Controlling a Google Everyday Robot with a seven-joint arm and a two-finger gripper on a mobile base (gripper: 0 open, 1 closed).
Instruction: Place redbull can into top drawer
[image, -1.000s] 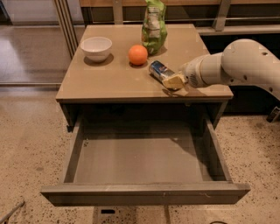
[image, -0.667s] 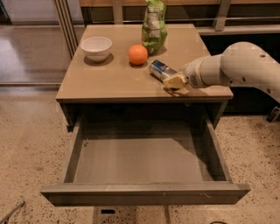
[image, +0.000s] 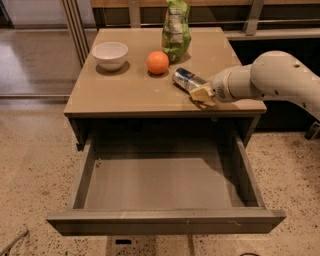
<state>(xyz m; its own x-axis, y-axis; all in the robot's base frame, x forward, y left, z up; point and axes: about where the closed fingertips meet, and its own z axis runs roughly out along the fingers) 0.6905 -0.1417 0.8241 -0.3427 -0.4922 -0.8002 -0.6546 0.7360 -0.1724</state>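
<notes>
The redbull can (image: 184, 78) lies on its side on the tabletop, right of centre, its silver-and-blue body pointing back-left. My gripper (image: 201, 93) comes in from the right on a white arm (image: 272, 80) and sits at the can's near right end, touching or overlapping it. The top drawer (image: 165, 220) is pulled fully out below the tabletop, and its smooth grey inside holds nothing.
On the table (image: 125, 97) stand a white bowl (image: 110, 54) at the back left, an orange (image: 157, 62) just left of the can, and a green snack bag (image: 176, 31) upright behind the can. Speckled floor surrounds the table.
</notes>
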